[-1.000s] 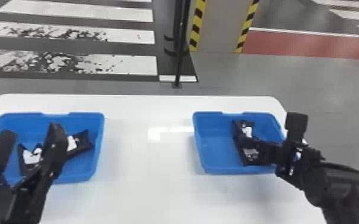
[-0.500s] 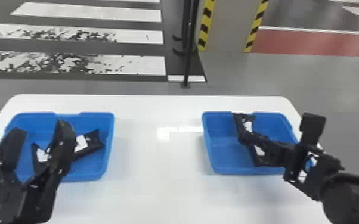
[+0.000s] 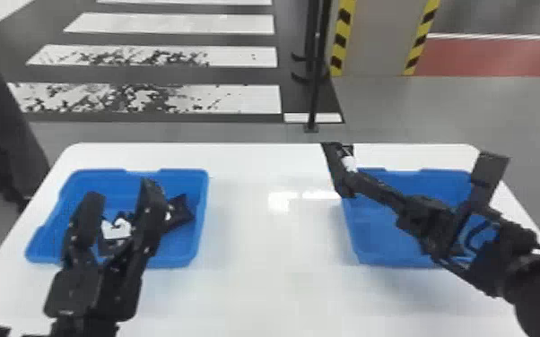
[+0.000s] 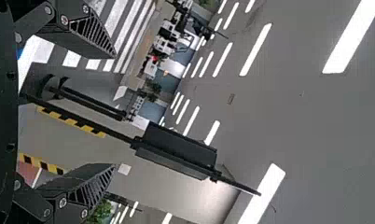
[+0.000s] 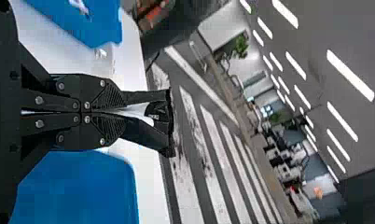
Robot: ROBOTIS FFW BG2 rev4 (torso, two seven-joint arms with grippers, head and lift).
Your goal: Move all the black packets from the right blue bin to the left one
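Nearest us stretches a smooth white tabletop, glossy with reflected light. Over the near side of the left blue plastic bin, our left gripper stands with its two fingers spread, nothing between them. On the right, our right gripper has its fingers closed on one flat black packet with a white patch, held by the far left corner of the right blue plastic bin.

We count two bins, and at least two black packets inside the left one; our left fingers cover part of them, so we can't be sure of the number. Our right arm hides part of the right bin, and we cannot tell what lies beneath it.

Beyond the table, we see grey floor with white crossing stripes, one thin black pole and a grey pillar with yellow-and-black edges.
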